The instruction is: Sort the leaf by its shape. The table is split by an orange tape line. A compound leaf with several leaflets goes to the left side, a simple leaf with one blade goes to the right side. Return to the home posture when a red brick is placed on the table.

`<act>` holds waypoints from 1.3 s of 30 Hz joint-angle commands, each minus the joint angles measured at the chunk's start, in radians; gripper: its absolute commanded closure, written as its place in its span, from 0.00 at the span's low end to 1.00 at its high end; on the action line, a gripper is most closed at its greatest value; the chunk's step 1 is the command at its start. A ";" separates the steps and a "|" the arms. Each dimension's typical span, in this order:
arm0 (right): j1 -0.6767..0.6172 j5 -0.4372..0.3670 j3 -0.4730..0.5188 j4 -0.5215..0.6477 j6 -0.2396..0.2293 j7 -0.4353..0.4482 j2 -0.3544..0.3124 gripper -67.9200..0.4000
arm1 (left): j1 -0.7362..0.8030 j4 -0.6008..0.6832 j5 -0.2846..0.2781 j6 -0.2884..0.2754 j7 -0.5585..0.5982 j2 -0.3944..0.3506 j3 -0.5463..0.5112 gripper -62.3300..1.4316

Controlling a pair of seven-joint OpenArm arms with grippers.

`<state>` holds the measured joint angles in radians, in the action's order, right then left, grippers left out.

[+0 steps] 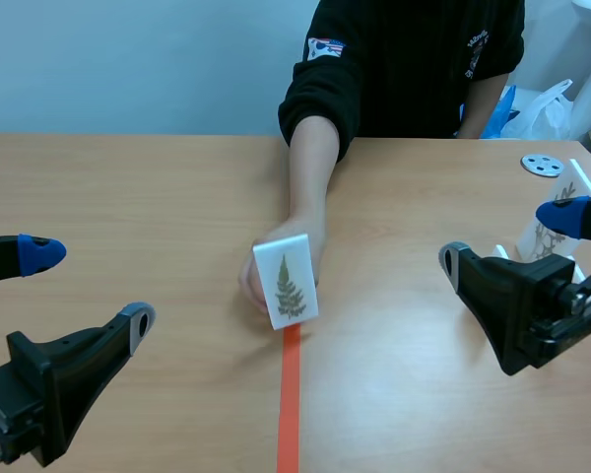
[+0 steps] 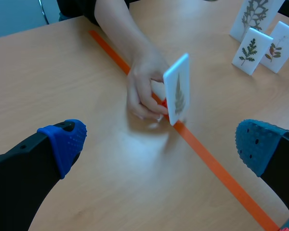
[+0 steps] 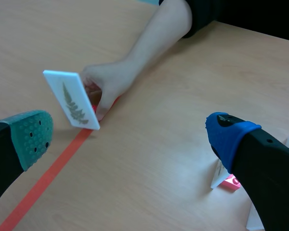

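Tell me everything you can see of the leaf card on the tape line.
The leaf card is a thin white rectangular plate, plastic-looking, bearing a green fern-like frond of many small leaflets. It stands on end, tilted, at the far end of the orange tape line. A person's hand holds it from behind; a bit of red shows at its foot.

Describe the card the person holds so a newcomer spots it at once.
Follow the orange tape line up the table's middle to its far end, where a person's hand reaches in. The hand holds a tilted white card. It bears one green fern-like frond and is the only card in a hand; the other leaf cards stand at the table's right side.
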<state>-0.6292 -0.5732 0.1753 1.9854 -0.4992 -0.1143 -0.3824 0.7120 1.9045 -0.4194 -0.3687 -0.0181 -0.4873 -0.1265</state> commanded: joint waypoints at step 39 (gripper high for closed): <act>0.449 0.315 -0.510 -0.493 0.005 0.178 -0.016 0.00 | 0.002 0.023 -0.006 -0.001 0.017 0.005 0.004 0.00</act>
<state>-0.1944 -0.2539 -0.3408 1.4780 -0.4946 0.0475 -0.3954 0.7120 1.9045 -0.4194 -0.3687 -0.0177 -0.4873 -0.1265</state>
